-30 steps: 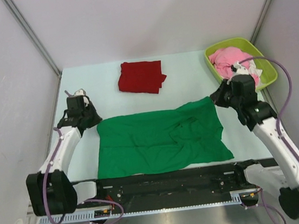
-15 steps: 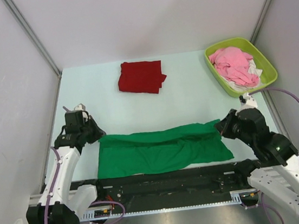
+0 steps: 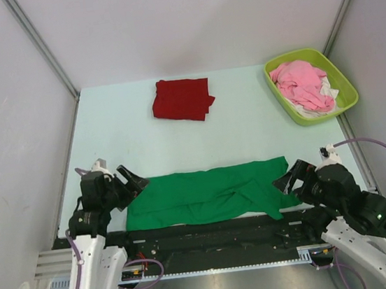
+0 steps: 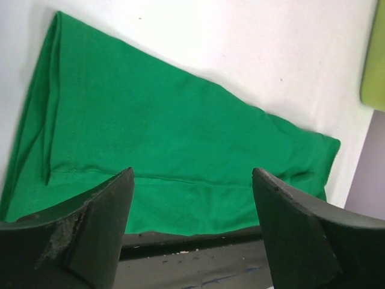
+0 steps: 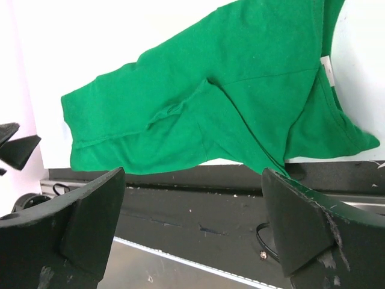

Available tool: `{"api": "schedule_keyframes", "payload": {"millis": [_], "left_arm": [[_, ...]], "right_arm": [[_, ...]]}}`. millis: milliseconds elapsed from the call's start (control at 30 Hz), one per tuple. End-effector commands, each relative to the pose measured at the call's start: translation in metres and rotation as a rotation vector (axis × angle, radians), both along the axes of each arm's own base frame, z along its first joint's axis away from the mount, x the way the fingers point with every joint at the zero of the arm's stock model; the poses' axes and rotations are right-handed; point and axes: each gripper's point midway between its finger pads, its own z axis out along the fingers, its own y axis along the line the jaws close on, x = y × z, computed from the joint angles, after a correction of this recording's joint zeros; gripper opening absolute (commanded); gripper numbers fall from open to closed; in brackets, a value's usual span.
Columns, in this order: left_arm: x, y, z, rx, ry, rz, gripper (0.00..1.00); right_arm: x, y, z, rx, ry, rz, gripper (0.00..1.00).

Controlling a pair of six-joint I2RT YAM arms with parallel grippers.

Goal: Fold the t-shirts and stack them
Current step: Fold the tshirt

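The bright green t-shirt (image 3: 206, 193) lies as a long narrow band, folded lengthwise, along the table's near edge. One flap hangs over that edge at the right. My left gripper (image 3: 135, 182) is open just off the shirt's left end and holds nothing. In the left wrist view, the green t-shirt (image 4: 174, 144) spreads beyond the open left gripper (image 4: 192, 176). At the shirt's right end my right gripper (image 3: 287, 179) is also open and empty. The right wrist view has the green t-shirt (image 5: 234, 96) lying past the open right gripper (image 5: 192, 174). Folded at the back centre is the dark red t-shirt (image 3: 182, 99).
A lime-green basket (image 3: 346, 99) stands at the back right with a pink garment (image 3: 301, 82) and a bit of white cloth (image 3: 325, 90) in it. A black rail (image 3: 219, 243) runs along the table's near edge. Grey walls close in both sides.
Both grippers drew the green shirt's far edge toward the near edge, folding it into a narrow band. They have now opened and let go.
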Motion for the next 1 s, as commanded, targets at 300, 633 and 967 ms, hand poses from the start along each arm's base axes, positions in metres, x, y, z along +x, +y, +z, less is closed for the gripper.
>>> {"api": "schedule_keyframes", "payload": {"millis": [300, 633, 967], "left_arm": [[0.049, -0.027, 0.026, -0.116, -0.033, -0.117, 0.84], [0.081, -0.032, -0.004, -0.128, 0.067, -0.151, 0.83], [0.084, -0.034, -0.018, -0.131, 0.088, -0.179, 0.83]], "right_arm": [[0.096, 0.006, 0.001, -0.202, -0.051, -0.162, 1.0], [0.152, -0.038, -0.067, -0.183, 0.182, -0.358, 1.0], [0.167, -0.039, -0.11, -0.188, 0.275, -0.375, 0.97]]}}
